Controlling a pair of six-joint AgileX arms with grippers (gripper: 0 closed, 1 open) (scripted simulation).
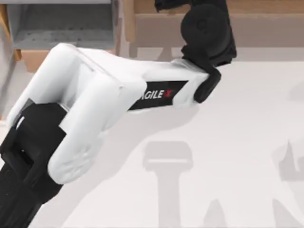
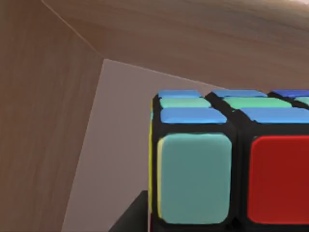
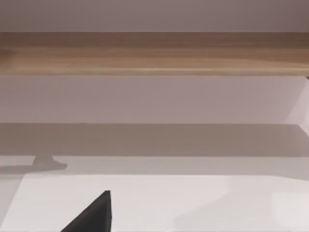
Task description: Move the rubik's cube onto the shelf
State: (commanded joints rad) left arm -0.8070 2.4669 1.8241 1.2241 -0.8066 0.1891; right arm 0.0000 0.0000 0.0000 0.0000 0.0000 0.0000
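Observation:
My left arm reaches across the table to the shelf (image 1: 266, 6), a light-brown ledge with a grey-brown panel (image 1: 266, 31) below its front edge. My left gripper (image 1: 164, 4) is over the shelf at the top view's upper edge, mostly cut off. In the left wrist view the rubik's cube (image 2: 231, 164) sits very close, with red, teal, green and blue stickers in a black grid. A dark finger (image 2: 133, 218) lies against its lower corner, and wood grain is behind it. The right wrist view shows one black fingertip (image 3: 96, 215) and faces the shelf's front edge (image 3: 154, 53).
A wooden box with a grey interior (image 1: 61, 23) stands at the back left, beside the shelf. The white table (image 1: 228, 142) spreads out in front, with arm shadows falling on it.

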